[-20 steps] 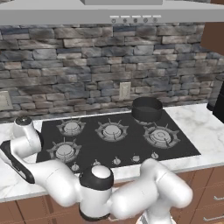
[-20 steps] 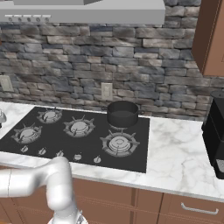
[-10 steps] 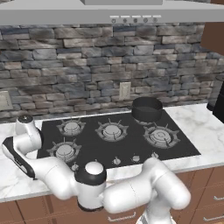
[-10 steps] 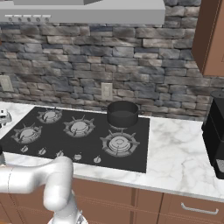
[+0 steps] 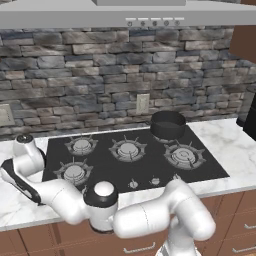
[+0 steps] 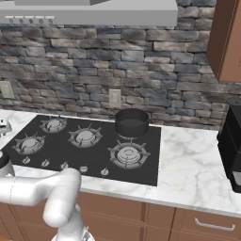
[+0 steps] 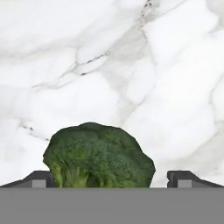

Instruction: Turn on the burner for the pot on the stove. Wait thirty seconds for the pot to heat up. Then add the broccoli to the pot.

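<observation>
A grey-brown stone wall (image 5: 100,75) runs behind everything, with one pale range hood (image 5: 130,15) above and two light outlet plates (image 5: 143,104) set in the stone. Below it lies one white marble counter (image 6: 193,160) over brown wooden cabinets (image 6: 188,221). One black appliance (image 6: 231,141) stands on the counter at the far right of the right base view.

Set into the counter is one stove (image 5: 135,160), a flat black cooktop with five burners under grey grates and a row of five small knobs (image 6: 64,165) along its near edge. One pot (image 5: 168,124), dark and round, stands on the back right burner.

The white arm bends low across the front of the stove and reaches out to the counter left of the cooktop.

In the hand view the gripper (image 7: 111,177) looks down on veined white marble (image 7: 131,65). Its two dark fingertips (image 7: 37,177) stand apart, one at each side. One broccoli (image 7: 99,157) sits between them, its green head rising above the tips; it nearly meets the left tip and leaves a clear gap before the right one. Whether the fingers touch it I cannot tell. The pot and stove are well away from the fingers.
</observation>
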### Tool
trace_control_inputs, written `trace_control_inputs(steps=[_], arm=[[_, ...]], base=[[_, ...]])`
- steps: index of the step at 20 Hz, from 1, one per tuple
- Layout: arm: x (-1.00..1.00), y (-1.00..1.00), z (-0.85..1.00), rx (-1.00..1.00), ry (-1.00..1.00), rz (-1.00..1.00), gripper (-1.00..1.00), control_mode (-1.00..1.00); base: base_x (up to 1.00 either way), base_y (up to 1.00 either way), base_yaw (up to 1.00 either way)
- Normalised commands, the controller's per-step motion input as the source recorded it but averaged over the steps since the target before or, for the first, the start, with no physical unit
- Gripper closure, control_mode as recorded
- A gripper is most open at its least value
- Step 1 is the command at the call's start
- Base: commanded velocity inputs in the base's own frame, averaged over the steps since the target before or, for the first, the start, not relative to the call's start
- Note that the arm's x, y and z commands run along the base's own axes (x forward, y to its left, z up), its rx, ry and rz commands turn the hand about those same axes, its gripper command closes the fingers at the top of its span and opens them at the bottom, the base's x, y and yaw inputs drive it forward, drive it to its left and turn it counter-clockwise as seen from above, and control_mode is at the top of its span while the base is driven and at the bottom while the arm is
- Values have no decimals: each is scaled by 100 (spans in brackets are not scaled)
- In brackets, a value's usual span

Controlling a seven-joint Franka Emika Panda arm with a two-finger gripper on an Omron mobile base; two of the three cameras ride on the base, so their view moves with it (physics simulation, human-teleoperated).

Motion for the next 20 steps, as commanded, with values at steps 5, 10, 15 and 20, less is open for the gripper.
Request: trace_control_inputs(steps=[5,10,15,20], arm=[[0,20,-44,0,0,1,100,-100],[-2,3,-55,0,1,0,100,-100],[-9,-28,-4,0,-10,1,100,-100],[1,-57,18,0,-28,3,100,-100]], base=[[0,0,0],[0,0,0],[0,0,0],[0,0,0]])
